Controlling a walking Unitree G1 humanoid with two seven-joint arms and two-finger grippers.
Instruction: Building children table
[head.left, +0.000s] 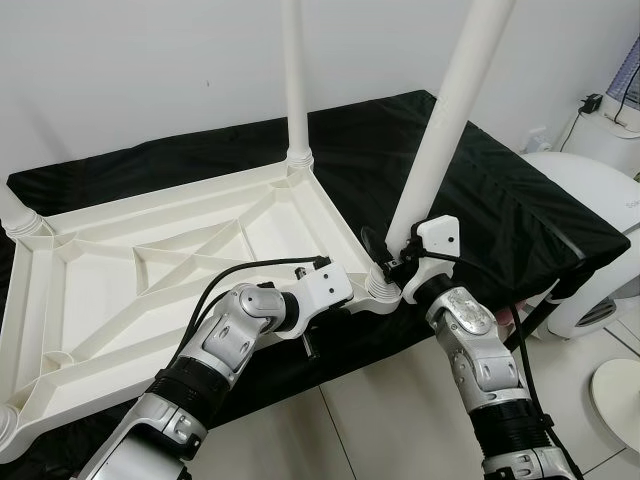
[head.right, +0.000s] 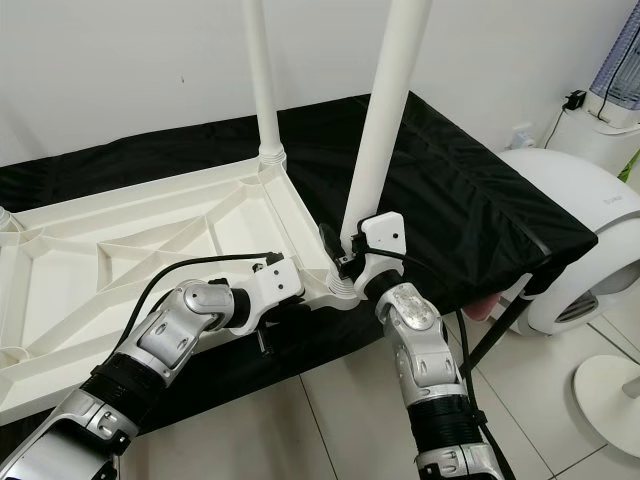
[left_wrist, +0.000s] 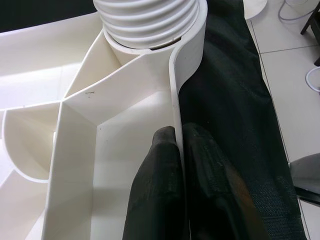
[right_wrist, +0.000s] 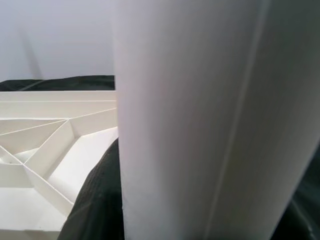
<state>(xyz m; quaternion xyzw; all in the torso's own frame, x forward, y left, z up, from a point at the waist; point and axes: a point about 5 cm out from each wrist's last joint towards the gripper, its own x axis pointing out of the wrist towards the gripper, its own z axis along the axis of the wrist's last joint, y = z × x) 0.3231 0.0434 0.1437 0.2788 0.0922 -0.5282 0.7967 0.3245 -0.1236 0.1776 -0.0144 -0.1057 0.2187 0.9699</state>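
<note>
1. Lying upside down on a black cloth (head.left: 480, 190), the white tabletop (head.left: 150, 290) fills the left and centre of the eye views, ribbed underside up.
2. Two white legs stand from its corners: the near leg (head.left: 450, 110) at centre right, the far leg (head.left: 293, 80) at upper centre.
3. At lower centre, the left gripper (left_wrist: 177, 145) is pinched together on the tabletop's edge wall, one finger on each side.
4. Just right of it, the right gripper (head.left: 385, 258) is against the near leg's base; whether it grips cannot be told.
5. White appliance (head.left: 600, 220) at the right edge.
</note>
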